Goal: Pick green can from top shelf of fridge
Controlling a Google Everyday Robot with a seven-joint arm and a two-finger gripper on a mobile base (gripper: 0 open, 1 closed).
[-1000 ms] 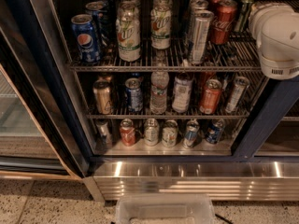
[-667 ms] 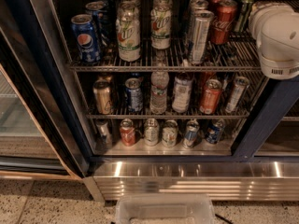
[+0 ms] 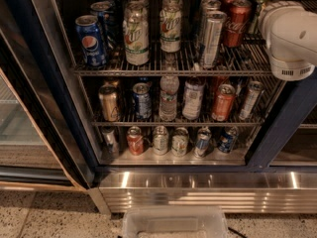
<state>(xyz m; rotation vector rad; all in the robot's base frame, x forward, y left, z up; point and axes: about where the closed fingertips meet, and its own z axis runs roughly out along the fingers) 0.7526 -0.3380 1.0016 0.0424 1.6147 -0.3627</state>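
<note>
It cannot be told if the gripper is spread wide or pressed together. Only its round white body shows, at the top right of the fridge. The green can stands just beside it, at the right end of the top shelf, behind a red can. The green can looks hard, smooth and likely slippery. It is best held around its middle.

The speckled floor spans the lower frame, carrying the fridge base and, bottom centre, a translucent tray, possibly plastic. The gripper is partly in view.
</note>
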